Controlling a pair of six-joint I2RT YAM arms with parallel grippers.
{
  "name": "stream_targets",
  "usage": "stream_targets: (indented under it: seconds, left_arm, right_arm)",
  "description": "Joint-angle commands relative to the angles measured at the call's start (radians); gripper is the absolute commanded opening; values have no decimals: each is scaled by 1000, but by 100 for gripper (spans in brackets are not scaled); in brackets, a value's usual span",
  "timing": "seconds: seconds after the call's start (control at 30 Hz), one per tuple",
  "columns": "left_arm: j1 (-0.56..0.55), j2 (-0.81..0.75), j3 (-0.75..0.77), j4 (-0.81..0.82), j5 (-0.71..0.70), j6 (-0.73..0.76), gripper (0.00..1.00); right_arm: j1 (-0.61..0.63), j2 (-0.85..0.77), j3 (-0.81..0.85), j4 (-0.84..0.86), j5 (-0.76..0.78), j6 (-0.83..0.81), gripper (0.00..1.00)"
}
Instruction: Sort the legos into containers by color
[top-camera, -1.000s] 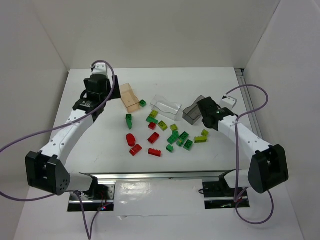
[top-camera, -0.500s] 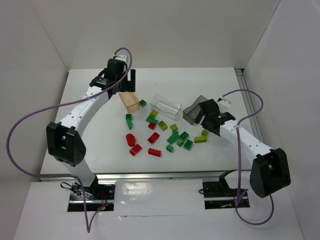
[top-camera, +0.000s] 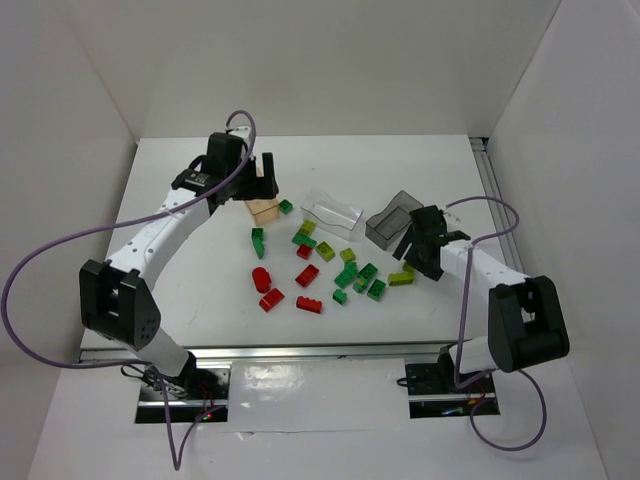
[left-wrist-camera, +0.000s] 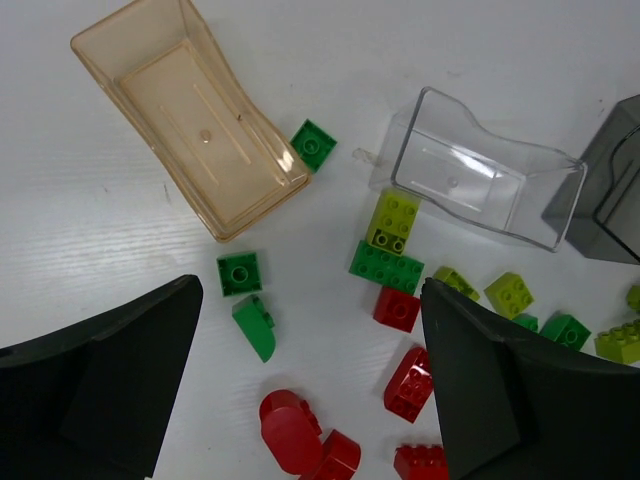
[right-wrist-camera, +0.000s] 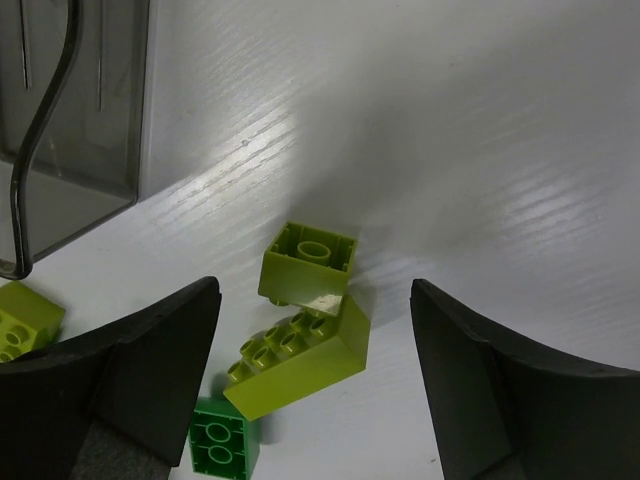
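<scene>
Red, dark green and yellow-green legos (top-camera: 307, 275) lie scattered mid-table. The peach container (top-camera: 264, 209), the clear container (top-camera: 333, 213) and the smoky grey container (top-camera: 390, 218) lie behind them in a row. All three look empty. My left gripper (top-camera: 263, 182) is open and empty, raised above the peach container's near end. In the left wrist view (left-wrist-camera: 310, 400) red legos (left-wrist-camera: 290, 430) lie below it. My right gripper (top-camera: 418, 255) is open and empty, low over two yellow-green legos (right-wrist-camera: 300, 365) that touch each other, between its fingers (right-wrist-camera: 315, 380).
A dark green brick (left-wrist-camera: 313, 145) sits against the peach container (left-wrist-camera: 190, 110). Another dark green brick (right-wrist-camera: 222, 440) lies by my right gripper's left finger. The grey container (right-wrist-camera: 70, 120) is close behind the right gripper. A metal rail runs along the table's right edge (top-camera: 490, 190).
My left arm has shifted a little right to the peach container. My right gripper has moved from the grey container toward me, down over the yellow-green legos.
</scene>
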Motion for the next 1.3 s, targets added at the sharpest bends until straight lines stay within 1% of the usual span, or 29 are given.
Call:
stream_targets:
  seconds: [0.0, 0.07, 0.1, 0.17, 0.2, 0.3, 0.33, 0.43, 0.47, 0.53, 0.57, 0.6, 0.73, 0.8, 0.93, 0.97, 1.07, 1.17, 1.27]
  left_arm:
    - [3, -27, 33, 70, 41, -12, 100]
    - [3, -27, 53, 70, 51, -12, 100]
    - [3, -27, 53, 70, 51, -12, 100]
    - [3, -18, 53, 70, 37, -12, 100]
    - [3, -18, 53, 60, 26, -12, 100]
    - [3, -18, 53, 59, 17, -12, 100]
    - [3, -18, 53, 59, 17, -12, 100]
    - [3, -18, 53, 59, 8, -12, 100]
    - [3, -18, 53, 59, 8, -12, 100]
    - [3, -18, 53, 59, -6, -12, 100]
    - [3, -18, 53, 59, -18, -12, 100]
    - [3, -18, 53, 59, -18, -12, 100]
    - [3, -27, 53, 59, -6, -1, 100]
    - [3, -18, 77, 50, 17, 8, 100]
    - [3, -18, 88, 38, 43, 46, 100]
    - [-6, -18, 88, 47, 43, 83, 100]
    - [-6, -18, 88, 58, 18, 94, 100]
    - [-6, -7, 117, 11, 18, 66, 100]
    - [-6, 48, 166, -46, 27, 49, 100]
  right_arm:
    - [-7, 30, 1, 77, -46, -31, 83]
    - [-7, 42, 1, 77, -55, -20, 74]
    - [-7, 51, 1, 77, -55, -8, 73]
    - [-7, 51, -17, 77, -55, 1, 73]
    - [-7, 51, -17, 89, -55, 1, 68]
    - [-7, 60, -26, 103, -34, 1, 62]
    - [-7, 74, -26, 103, -25, -8, 57]
    - [-7, 83, -17, 103, -25, -17, 50]
    - [-7, 83, -17, 103, -12, -17, 46]
    - [-7, 73, -6, 92, 0, -17, 44]
    - [-7, 73, 7, 78, 15, -17, 41]
    - [-7, 59, 17, 66, 26, -17, 39]
    - [4, 8, 92, 14, 75, -41, 38]
    - [4, -22, 130, -21, 103, -63, 38]
    - [25, -35, 260, -58, 112, -94, 38]
    - [39, -24, 280, -58, 112, -120, 38]
    - [80, 14, 363, -67, 112, -141, 38]
    - [128, 56, 429, -67, 103, -150, 38]
    - [177, 109, 495, -57, 83, -151, 38]
